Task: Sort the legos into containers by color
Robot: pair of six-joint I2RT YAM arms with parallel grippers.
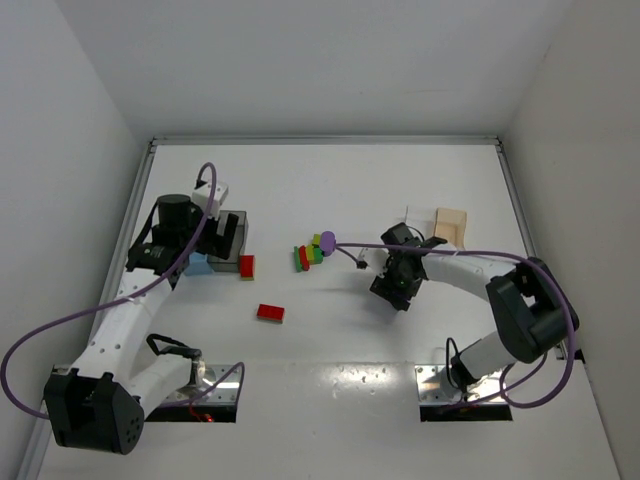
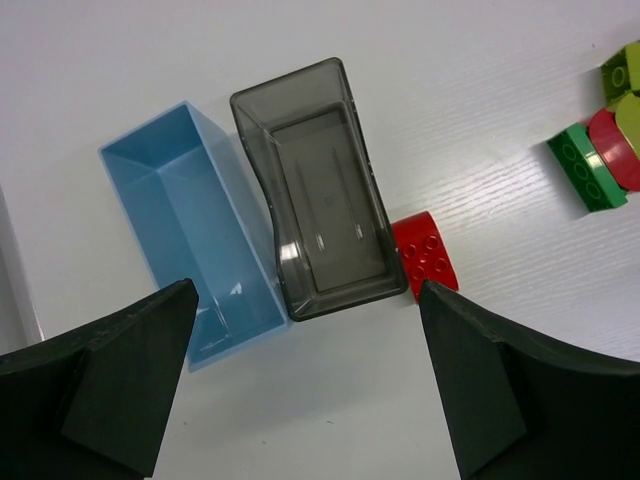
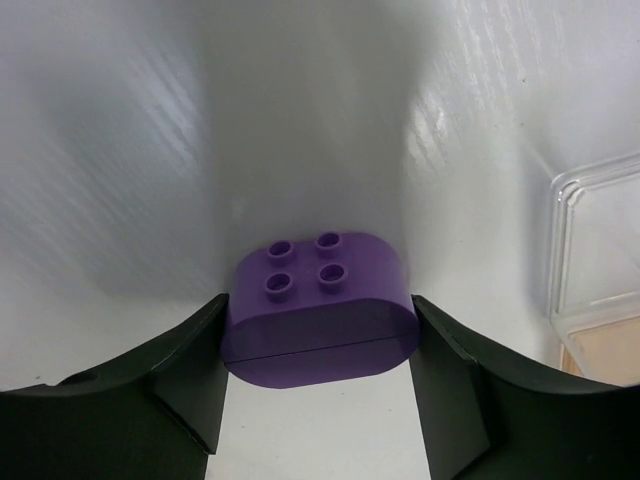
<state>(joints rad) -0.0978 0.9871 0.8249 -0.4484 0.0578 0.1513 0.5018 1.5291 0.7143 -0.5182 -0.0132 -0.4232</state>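
the purple brick (image 3: 320, 310) sits right under the right wrist camera, studs up. the right claw (image 3: 318, 335) is half closed around it, with one finger pressed against each rounded end. that looks like a proper hold, taken across the long way so the curved ends can't slip out. the view is too close to tell whether the brick rests on the table (image 3: 150, 150) or is a little off it.

just beside it to the right are a clear bin (image 3: 600, 240) and then a tan bin (image 3: 605, 365). these are likely the nearest places to drop it, so picking purple on this side makes sense.

further out, near the middle of the table, the unsorted pile (image 1: 312, 252) has a green brick (image 2: 585, 170), a red piece (image 2: 615, 145) and a yellow-green one (image 2: 625, 80) bunched together and touching. a lone red brick (image 1: 270, 312) lies apart, nearer the arms.

on the far left, the left claw (image 2: 305, 300) hangs wide open with nothing in it. it is above a blue bin (image 2: 170, 220) and a grey bin (image 2: 320, 200), which stand side by side and touching. neither has a brick in it. another red brick (image 2: 425, 250) lies on the table against the grey bin's corner, outside it. my guess is the sorting has barely begun.
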